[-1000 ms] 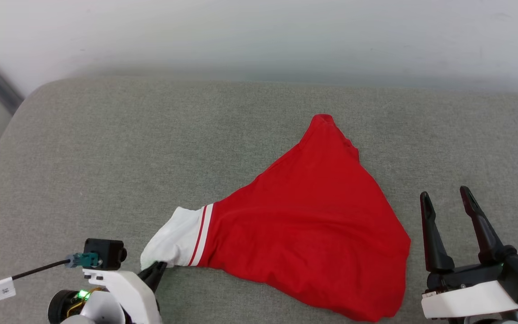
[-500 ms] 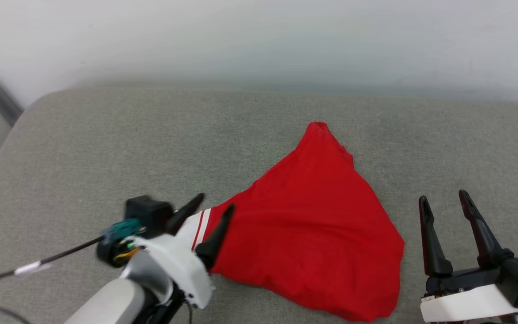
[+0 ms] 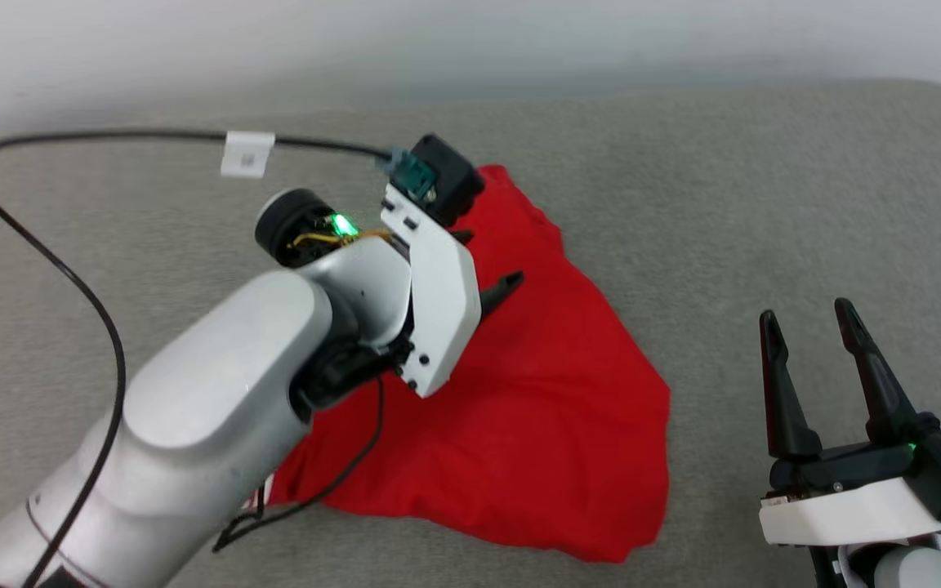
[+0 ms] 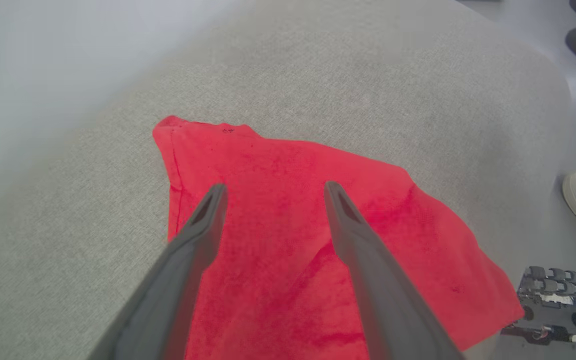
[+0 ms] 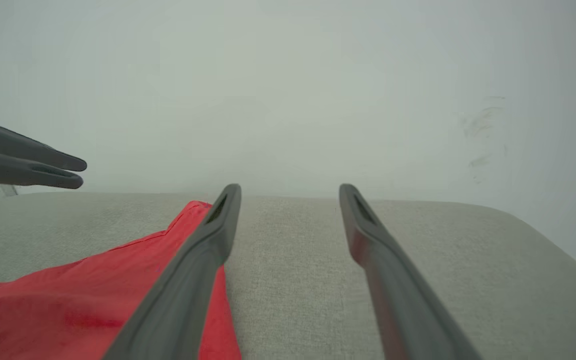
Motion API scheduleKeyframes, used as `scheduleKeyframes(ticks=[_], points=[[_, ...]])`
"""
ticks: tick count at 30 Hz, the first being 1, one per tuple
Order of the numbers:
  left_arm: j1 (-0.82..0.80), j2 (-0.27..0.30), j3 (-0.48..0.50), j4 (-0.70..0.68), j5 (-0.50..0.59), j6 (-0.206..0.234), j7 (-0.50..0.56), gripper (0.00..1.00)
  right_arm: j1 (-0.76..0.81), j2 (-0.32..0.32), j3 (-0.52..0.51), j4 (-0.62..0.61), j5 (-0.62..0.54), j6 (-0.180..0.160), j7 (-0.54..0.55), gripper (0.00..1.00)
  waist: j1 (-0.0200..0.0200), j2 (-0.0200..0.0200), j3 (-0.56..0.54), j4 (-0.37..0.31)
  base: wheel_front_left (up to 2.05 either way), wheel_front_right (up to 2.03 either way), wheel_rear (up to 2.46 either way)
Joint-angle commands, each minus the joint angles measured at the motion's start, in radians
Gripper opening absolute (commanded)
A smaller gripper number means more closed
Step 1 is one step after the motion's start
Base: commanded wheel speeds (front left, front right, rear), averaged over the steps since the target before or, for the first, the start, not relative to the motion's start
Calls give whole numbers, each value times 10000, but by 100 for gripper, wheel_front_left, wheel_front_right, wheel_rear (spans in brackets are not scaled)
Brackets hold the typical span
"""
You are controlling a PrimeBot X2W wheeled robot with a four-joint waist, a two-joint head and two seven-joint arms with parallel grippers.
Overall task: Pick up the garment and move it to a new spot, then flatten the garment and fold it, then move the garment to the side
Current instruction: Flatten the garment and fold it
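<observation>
Having let go, the left gripper (image 3: 487, 261) has swung up over the garment (image 3: 536, 408), which lies in the middle of the bench (image 3: 764, 180), tapering towards the far edge. The right gripper (image 3: 805, 318), spread, sits apart off its right side. From the left wrist, the left gripper (image 4: 274, 189) is spread with the garment (image 4: 368, 215) straight ahead, seemingly untouched. From the right wrist, the garment (image 5: 93, 280) lies left of the right gripper (image 5: 290, 190).
</observation>
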Motion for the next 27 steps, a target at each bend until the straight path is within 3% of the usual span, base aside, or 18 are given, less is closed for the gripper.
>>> scheduleKeyframes(ticks=[1,6,10,26,27], points=[[-404,-48,-123,307,-202,-113,500,100,-175,17,-7,-26,93,-7,-20,100,-1,-1,635,-711,0,0,0],[-1165,-17,-497,1081,-747,-281,2012,100,-370,17,64,1,386,-7,-20,100,-1,-1,1229,-1497,0,0,0],[-1511,55,-892,1654,-798,-362,2609,100,-468,18,182,-5,555,-7,-20,100,-1,-1,1594,-1904,0,0,0],[-1541,671,-2060,2765,-692,-411,3039,100,-764,18,584,-57,1002,-7,-20,100,-1,-1,2335,-2566,0,0,0],[-1474,714,-2186,2716,-769,-413,3126,40,-762,17,612,-53,1033,-7,-20,100,-1,-1,2363,-2588,0,0,0]])
